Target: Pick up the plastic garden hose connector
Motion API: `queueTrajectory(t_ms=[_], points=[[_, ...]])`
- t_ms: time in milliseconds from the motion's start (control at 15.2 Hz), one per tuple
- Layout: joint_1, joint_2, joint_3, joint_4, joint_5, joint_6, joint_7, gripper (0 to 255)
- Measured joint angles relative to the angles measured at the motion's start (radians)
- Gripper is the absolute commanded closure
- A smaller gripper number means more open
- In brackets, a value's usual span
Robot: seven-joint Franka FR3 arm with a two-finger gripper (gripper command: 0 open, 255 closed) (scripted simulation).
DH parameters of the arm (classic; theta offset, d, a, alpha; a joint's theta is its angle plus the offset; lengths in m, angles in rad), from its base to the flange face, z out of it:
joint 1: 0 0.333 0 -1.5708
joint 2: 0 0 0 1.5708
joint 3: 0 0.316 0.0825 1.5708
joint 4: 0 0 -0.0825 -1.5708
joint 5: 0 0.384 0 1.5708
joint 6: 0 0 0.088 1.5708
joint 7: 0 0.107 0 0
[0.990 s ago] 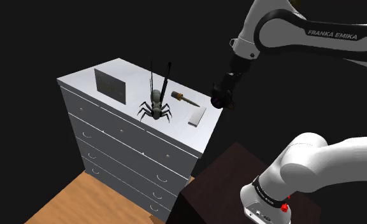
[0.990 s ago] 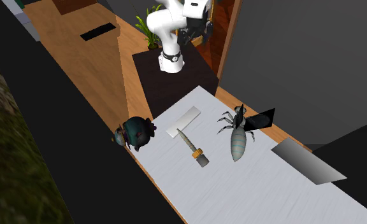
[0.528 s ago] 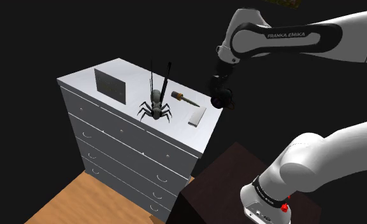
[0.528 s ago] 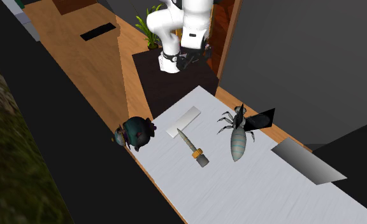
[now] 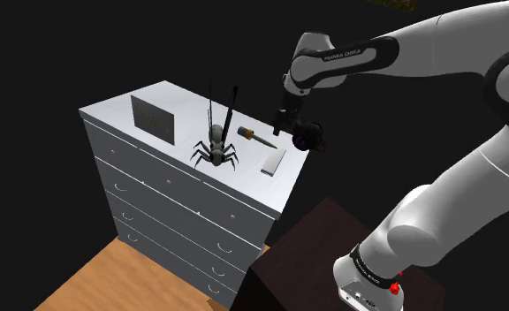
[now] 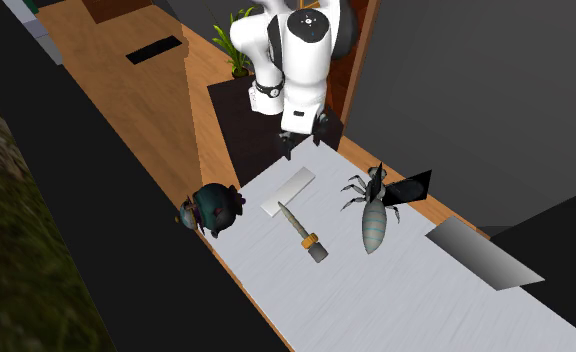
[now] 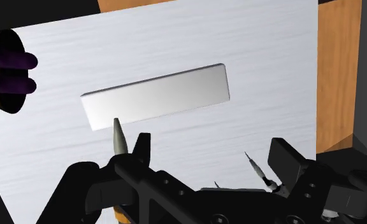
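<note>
One wooden floor (image 6: 126, 90) carried one white chest of drawers (image 5: 155, 190), with black area around it in the shoulder view. One arm (image 5: 438, 44) arched over the chest's end nearest the stand, its tool (image 7: 213, 153) pointing down, fingers apart, clasping nothing. On top lay one grey panel (image 5: 152, 118), one insect figure (image 6: 373, 222), one flat white slab (image 7: 157, 95), one dark round object (image 6: 212, 207) at the edge, and one hose connector (image 6: 302, 232) just beside the slab, on its far side from the stand.
</note>
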Motion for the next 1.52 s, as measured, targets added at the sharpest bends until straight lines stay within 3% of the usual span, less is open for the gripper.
queueTrajectory(t_ms=[594, 990, 1518], points=[[-0.035, 0.364, -0.022, 0.256, 0.093, 0.075, -0.119, 0], [-0.078, 0.614, -0.009, 0.504, 0.146, 0.053, -0.172, 0], [-0.095, 0.713, 0.001, 0.541, 0.166, 0.111, -0.195, 0]])
